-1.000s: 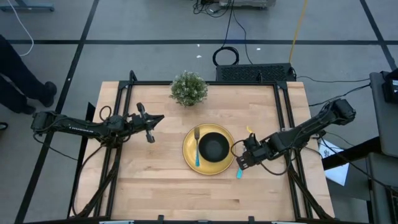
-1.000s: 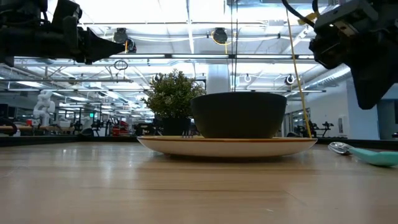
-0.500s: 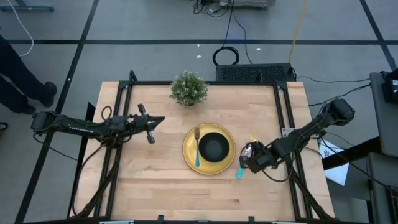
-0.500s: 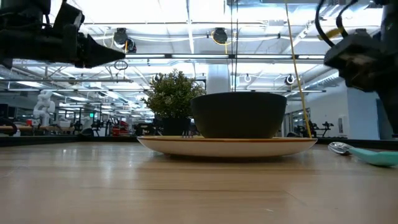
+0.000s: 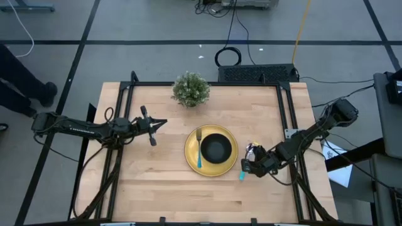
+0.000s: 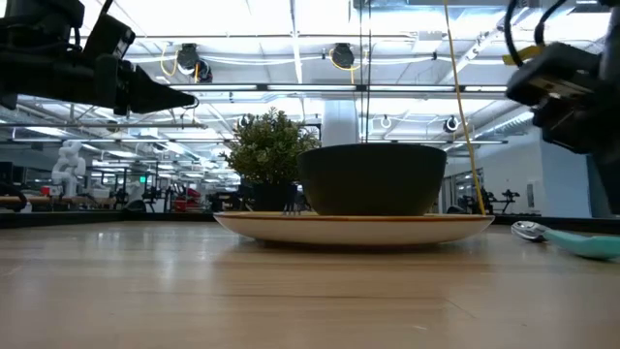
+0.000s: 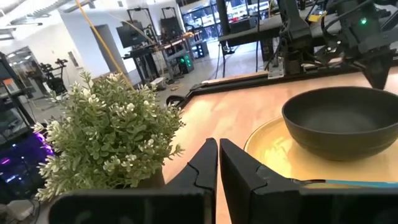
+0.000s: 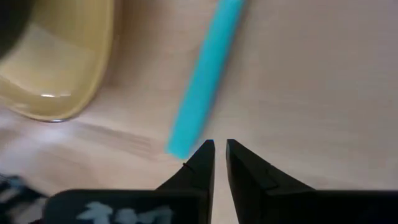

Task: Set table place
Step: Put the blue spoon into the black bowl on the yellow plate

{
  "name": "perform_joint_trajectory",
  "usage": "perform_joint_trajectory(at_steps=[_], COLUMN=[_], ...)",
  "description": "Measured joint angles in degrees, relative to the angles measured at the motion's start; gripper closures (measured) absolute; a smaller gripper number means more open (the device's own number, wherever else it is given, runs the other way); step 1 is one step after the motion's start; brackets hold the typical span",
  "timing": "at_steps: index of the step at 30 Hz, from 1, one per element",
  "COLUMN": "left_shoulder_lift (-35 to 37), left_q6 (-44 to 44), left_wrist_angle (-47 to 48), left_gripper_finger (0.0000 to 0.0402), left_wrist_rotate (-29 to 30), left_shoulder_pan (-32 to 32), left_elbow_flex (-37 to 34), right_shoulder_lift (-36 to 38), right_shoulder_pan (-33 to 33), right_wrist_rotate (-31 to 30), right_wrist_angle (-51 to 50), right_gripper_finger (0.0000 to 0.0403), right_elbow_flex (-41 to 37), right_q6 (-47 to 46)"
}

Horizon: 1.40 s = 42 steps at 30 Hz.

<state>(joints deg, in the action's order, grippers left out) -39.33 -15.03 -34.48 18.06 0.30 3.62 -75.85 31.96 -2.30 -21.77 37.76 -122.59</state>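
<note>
Spoon [image 8: 205, 84] handle end | just beside right claw [image 8: 220, 154] tips | untouched

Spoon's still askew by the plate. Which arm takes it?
Right. Its hand hovers right at the spoon handle's end beside the plate. The left hand waits across the table, near the plant.

A: What lies ahead of the right gripper [image 8: 220, 155]?

B: A light-blue utensil handle [image 8: 204, 78], flat on the light-wood table [image 8: 311, 81], running away at a slant. Its near end sits just beyond one fingertip [image 8: 206, 149], apart from it.

A: And the fingers?

B: A narrow gap shows between them, with nothing in it. Off to one side is the yellow plate's rim [image 8: 74, 68].
</note>
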Motion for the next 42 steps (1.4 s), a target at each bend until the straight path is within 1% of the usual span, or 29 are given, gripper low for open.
perform_joint_trajectory(at_steps=[3, 5, 6, 9, 11, 14, 15, 18, 20, 22, 25, 28, 30, 32, 34, 37, 39, 42], left_shoulder_lift=[0.0, 0.0, 0.02, 0.02, 0.02, 0.02, 0.02, 0.02, -0.02, -0.04, -0.04, -0.04, -0.03, -0.04, -0.04, -0.04, -0.04, -0.04], left_q6=[-0.28, -0.82, -0.93, -0.78, -0.93, -1.16, -1.19, -1.16, -0.93, -0.78, -0.76, -0.41, -0.08, -0.01, 0.07, 0.05, -0.27, -1.62], left_wrist_angle=[-0.38, -1.49, -1.88, -2.46, -2.87, -2.69, -2.69, -2.52, -1.91, -0.82, 0.2, 0.15, 0.14, 0.22, 0.34, 0.58, 0.52, 0.5], left_gripper_finger=[0.0378, 0.0378, 0.0378, 0.0378, 0.0378, 0.0378, 0.0378, 0.0378, 0.0378, 0.0378, 0.0378, 0.0378, 0.0378, 0.0378, 0.0378, 0.0378, 0.0378, 0.0378], left_wrist_rotate=[-0.02, -0.01, -0.02, -0.04, -0.04, -0.04, -0.04, -0.04, -0.04, -0.07, -0.07, -0.09, -0.09, -0.09, -0.09, -0.09, -0.07, -0.04], left_shoulder_pan=[0.0, 0.0, 0.0, 0.0, 0.0, 0.0, 0.0, 0.0, 0.0, 0.0, 0.0, 0.0, 0.0, 0.0, 0.0, 0.0, 0.0, 0.0], left_elbow_flex=[0.0, 0.0, 0.0, 0.0, 0.0, 0.0, 0.0, 0.0, 0.0, 0.0, 0.0, 0.0, 0.0, 0.0, 0.0, 0.0, 0.0, 0.0], right_shoulder_lift=[0.63, 0.78, 0.7, 0.74, 0.74, 0.72, 0.76, 0.7, 0.76, 0.7, 0.7, 0.84, 1.43, 2.4, 3.66, 6.74, 9.4, 14.0], right_shoulder_pan=[2.23, 3.92, 4.84, 6.78, 8.42, 11.08, 11.39, 11.22, 10.34, 9.17, 7.18, 5.02, 4.59, 4.48, 4.36, 3.35, 2.45, 0.86], right_wrist_rotate=[-1.08, -0.48, 0.66, 7.06, 8.18, 5.32, 5.06, 5.17, 4.37, 2.5, -3.03, -3.53, -3.41, -4.15, -7.62, -11.01, -12.82, -14.19], right_wrist_angle=[-4.18, -5.75, -6.32, -6.62, -6.07, -1.76, 0.08, 6.27, 12.48, 16.94, 21.36, 23.25, 23.22, 23.51, 23.91, 22.82, 21.92, 18.12], right_gripper_finger=[0.0381, 0.0388, 0.0392, 0.0401, 0.04, 0.0392, 0.039, 0.0391, 0.0391, 0.0391, 0.039, 0.0391, 0.0395, 0.04, 0.0402, 0.0402, 0.0402, 0.0403], right_elbow_flex=[-0.02, 0.0, 0.0, -0.02, -0.35, -2.01, -3.19, -7.26, -9.02, -9.57, -9.64, -9.64, -9.64, -9.64, -9.58, -8.6, -7.88, -6.12], right_q6=[2.28, 3.86, 5.71, 9.12, 9.28, 9.35, 7.83, 2.52, 1.94, 2.47, 7.12, 11.1, 15.46, 21.88, 29.99, 41.22, 51.09, 69.41])
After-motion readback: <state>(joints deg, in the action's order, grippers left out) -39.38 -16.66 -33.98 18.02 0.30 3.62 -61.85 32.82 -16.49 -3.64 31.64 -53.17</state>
